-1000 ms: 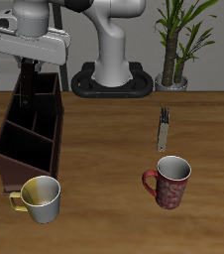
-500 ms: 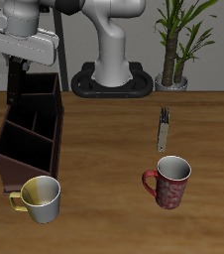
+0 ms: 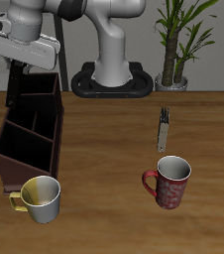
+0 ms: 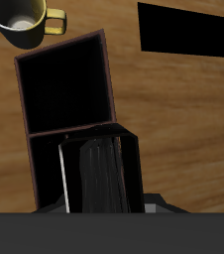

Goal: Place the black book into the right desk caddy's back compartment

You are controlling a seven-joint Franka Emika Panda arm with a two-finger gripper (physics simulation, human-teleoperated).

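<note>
From the front, the brown wooden worktop has a grain like floorboards. Behind it the wall is light grey, and a green leafy plant in a pot stands at the back. The white robot arm rises from a round dark base at the back and bends over toward the long dark brown wooden desk caddy. Its grey end effector hangs just above the far end of that caddy. A dark thin shape hangs down from it, likely the thin black book, but it is hard to tell it from the dark fingers here. A white mug with a yellow handle stands just beside the caddy's near end. A red patterned mug stands well apart, near the front edge. A small grey metal stapler-like thing lies farther back than the red mug. No writing can be read.

From the wrist, the black book is seen end on, with pale lines of pages. It sits right over the caddy's back compartment, tilted a little. The open section next to it is dark inside. The white and yellow mug is past the caddy. The end effector's fingers are hidden behind a dark bar, so I cannot tell if they are pressed on the book.
</note>
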